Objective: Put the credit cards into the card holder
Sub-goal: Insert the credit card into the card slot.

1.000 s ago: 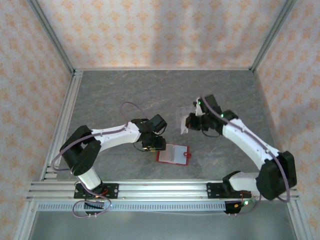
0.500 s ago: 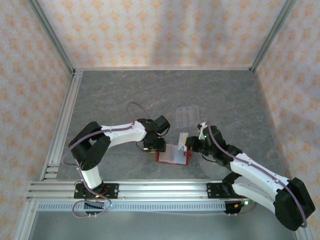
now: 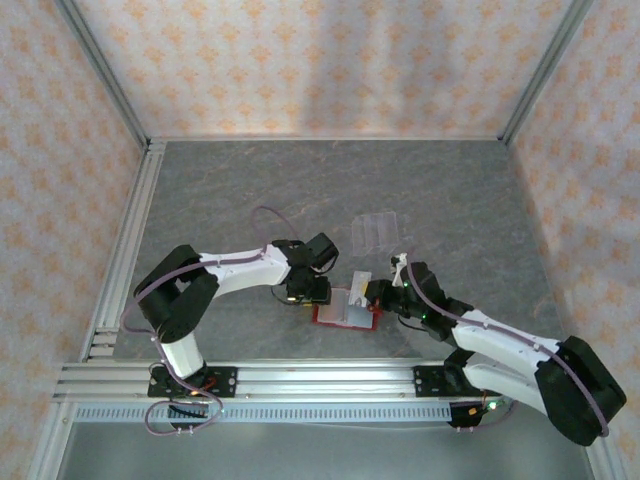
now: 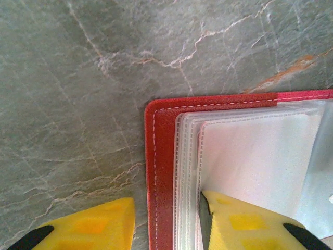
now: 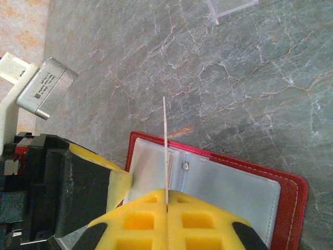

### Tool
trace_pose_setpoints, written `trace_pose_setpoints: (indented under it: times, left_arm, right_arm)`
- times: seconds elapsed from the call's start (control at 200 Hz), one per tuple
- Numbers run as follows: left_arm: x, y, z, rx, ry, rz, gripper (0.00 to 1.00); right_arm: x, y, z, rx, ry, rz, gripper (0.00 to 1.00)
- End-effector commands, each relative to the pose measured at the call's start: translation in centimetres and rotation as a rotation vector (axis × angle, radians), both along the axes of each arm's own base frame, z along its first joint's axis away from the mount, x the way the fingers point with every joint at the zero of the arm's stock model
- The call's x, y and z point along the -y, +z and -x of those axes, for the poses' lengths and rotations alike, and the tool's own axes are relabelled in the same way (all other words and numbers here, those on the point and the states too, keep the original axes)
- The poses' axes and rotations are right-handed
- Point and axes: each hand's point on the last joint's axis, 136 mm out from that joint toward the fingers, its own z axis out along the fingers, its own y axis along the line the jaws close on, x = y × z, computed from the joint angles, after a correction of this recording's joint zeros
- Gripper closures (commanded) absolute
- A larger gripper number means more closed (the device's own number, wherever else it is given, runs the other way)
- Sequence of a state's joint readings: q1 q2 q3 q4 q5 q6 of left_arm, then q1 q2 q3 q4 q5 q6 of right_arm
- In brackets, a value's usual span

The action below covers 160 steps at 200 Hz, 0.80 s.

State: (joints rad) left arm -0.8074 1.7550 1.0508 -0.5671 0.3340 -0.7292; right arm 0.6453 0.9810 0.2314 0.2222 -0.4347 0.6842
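Though spread astride card holder (image 4: pixel 161 172) edge at left gripper (image 4: pixel 166 219), pinches credit card (image 5: pixel 165 140) edgewise just over it at right gripper (image 5: pixel 166 208).

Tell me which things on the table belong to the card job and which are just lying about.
Job: credit card, pinched edge-on in the right fingers; red card holder, lying open, left fingers straddling its edge.
Lying about: clear plastic rack, farther back on the table.
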Motion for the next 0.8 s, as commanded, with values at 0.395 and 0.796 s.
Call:
trace_pose_setpoints:
  times: [0.395,0.796]
  left_arm:
    - [-2.6,-1.8,1.9,-0.046,0.007,-0.100,0.63]
    - [-2.6,-1.8,1.9,-0.048,0.008,-0.098,0.63]
  right_arm:
    - [-0.8,-0.7,0.1,0.016,-0.004,0.002,1.00]
    - [-0.8,-1.4,0.3,-0.001,0.010,0.025,1.00]
